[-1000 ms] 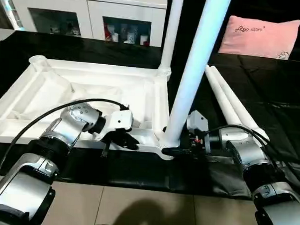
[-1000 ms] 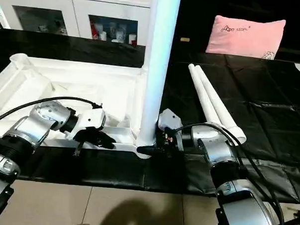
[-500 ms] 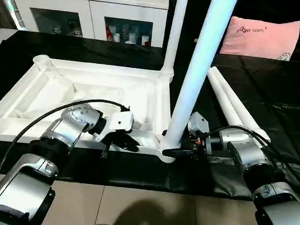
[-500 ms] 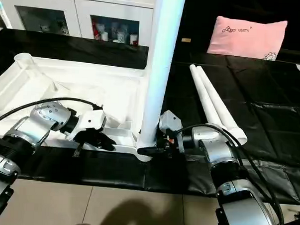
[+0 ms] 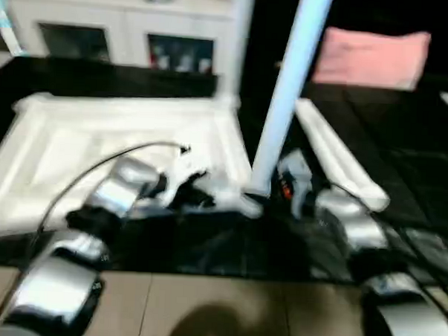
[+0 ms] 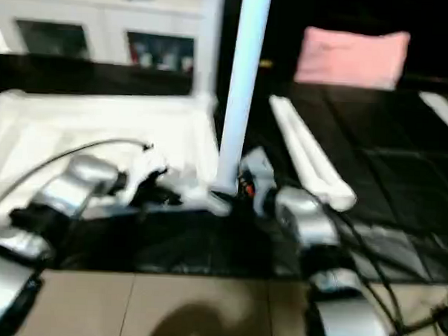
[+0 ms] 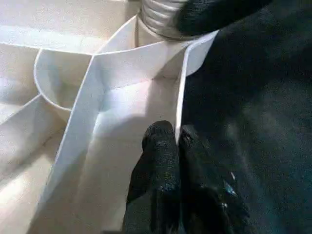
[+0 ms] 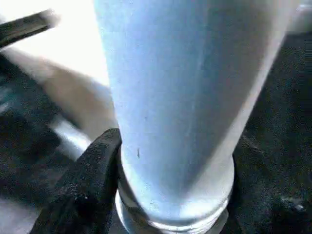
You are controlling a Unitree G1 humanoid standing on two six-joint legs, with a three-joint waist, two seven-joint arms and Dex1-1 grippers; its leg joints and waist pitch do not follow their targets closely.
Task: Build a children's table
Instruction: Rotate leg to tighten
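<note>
The children's table lies upside down on the black cover, ribbed underside up, its rim along the near edge in front of both arms; nothing lies loose in its ribbed bays as far as the views allow. Two legs already stand upright in corner sockets: a far leg and the near leg, whose long axis runs straight up from the near right corner; two spare legs lie side by side on the cover to the right, running away from the robot, nearer the right arm.

The right gripper is at the foot of the near leg, its black fingers closed on the tube just above the socket, one against each side. The left gripper is pinched together on the thin rim wall near that same corner socket, steadying the top.
</note>
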